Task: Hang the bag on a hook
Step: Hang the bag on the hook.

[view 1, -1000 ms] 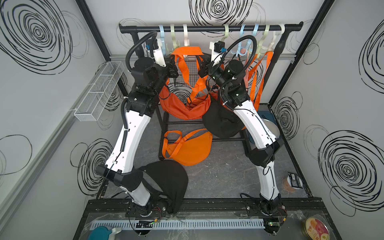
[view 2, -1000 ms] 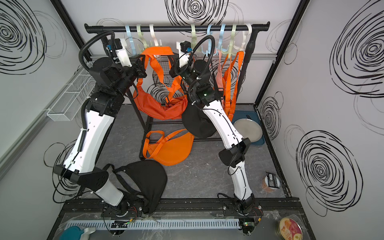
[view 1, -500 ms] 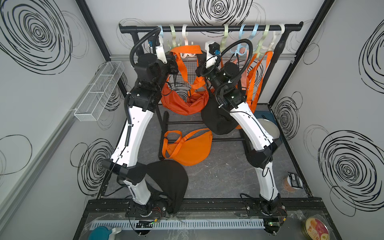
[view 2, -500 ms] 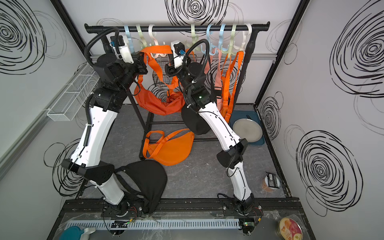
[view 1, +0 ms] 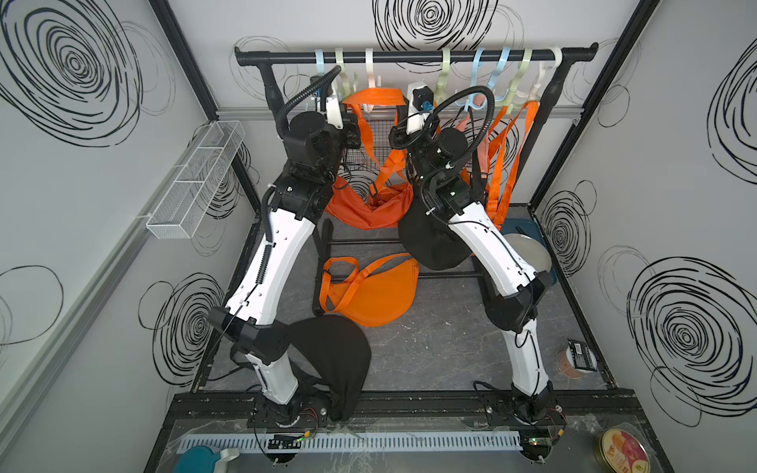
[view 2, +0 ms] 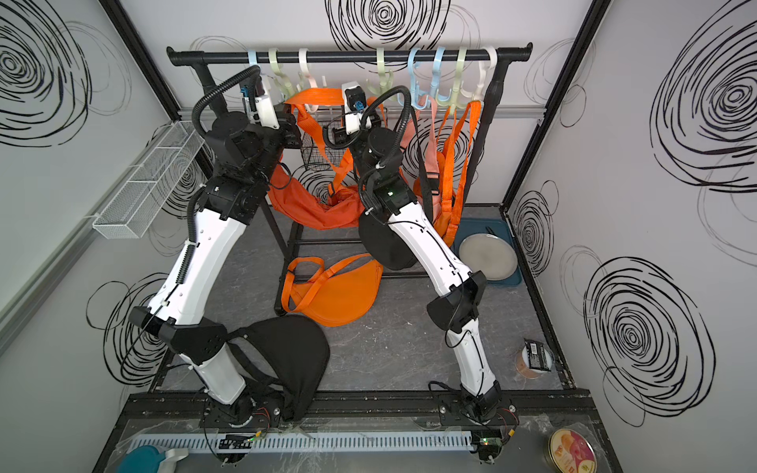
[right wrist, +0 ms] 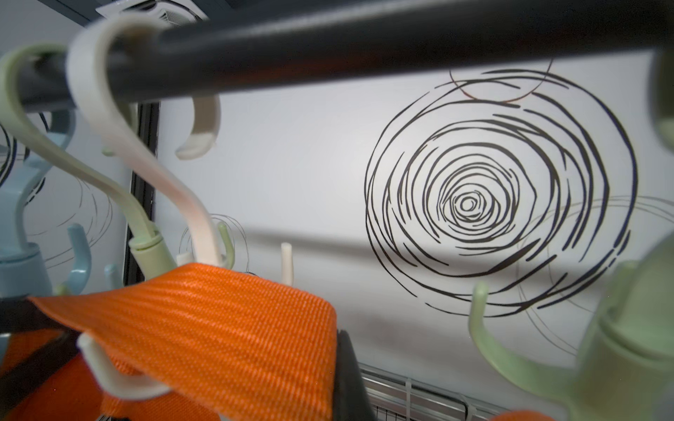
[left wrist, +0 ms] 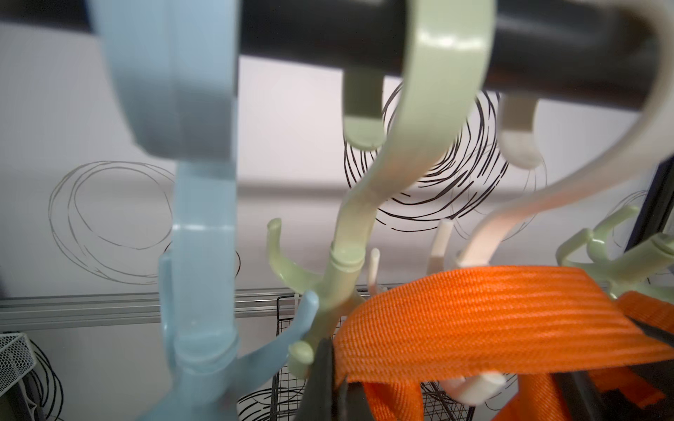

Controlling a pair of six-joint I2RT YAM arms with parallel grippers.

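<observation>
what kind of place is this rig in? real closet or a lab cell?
Probably a lab test cell staged as a closet: panel walls printed with black scribbles, a garment rail carrying plastic hooks, and two robot arms mounted on a base rail.

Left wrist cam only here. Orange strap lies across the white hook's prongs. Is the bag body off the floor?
Observer: Yes. In both top views the orange bag hangs clear of the floor, held up by its strap.
Operator: Right claw?
Observer: In the right wrist view the right claw is shut on that strap, across the white hook from the left claw.
Operator: Anything left to hang?
Observer: A second orange bag lies flat on the floor in front of the rack.
</observation>
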